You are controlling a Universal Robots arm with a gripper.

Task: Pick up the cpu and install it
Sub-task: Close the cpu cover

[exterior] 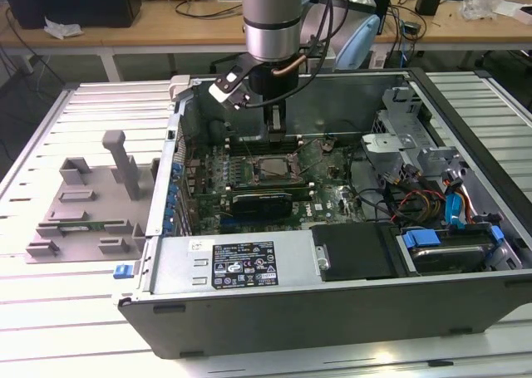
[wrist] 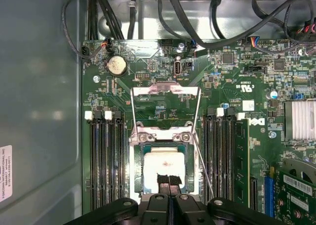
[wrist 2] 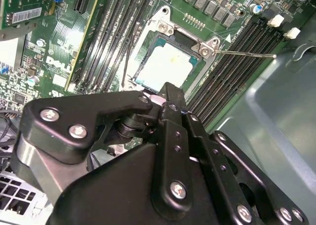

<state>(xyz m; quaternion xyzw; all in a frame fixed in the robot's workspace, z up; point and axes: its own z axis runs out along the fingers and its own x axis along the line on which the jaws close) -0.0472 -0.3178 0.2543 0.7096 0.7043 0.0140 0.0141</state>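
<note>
One open case [exterior: 332,311]. Socket [wrist: 163,134] load plate [wrist: 165,90] is flipped up and the cpu [wrist: 163,163] is seated in the socket. End effector [wrist: 169,181] tips are closed together over the cpu edge, nothing gripped. Placement is judged done; a straight lift-off is called for.

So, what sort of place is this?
Likely an electronics or robotics lab: a robot arm reaches into an open computer case on a slatted metal table, with cluttered wooden workbenches behind.

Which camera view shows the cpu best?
The first wrist view: the cpu is seen straight on, in its socket, the gripper over one edge. The second wrist view shows it slanted; the exterior view, from afar.
</note>
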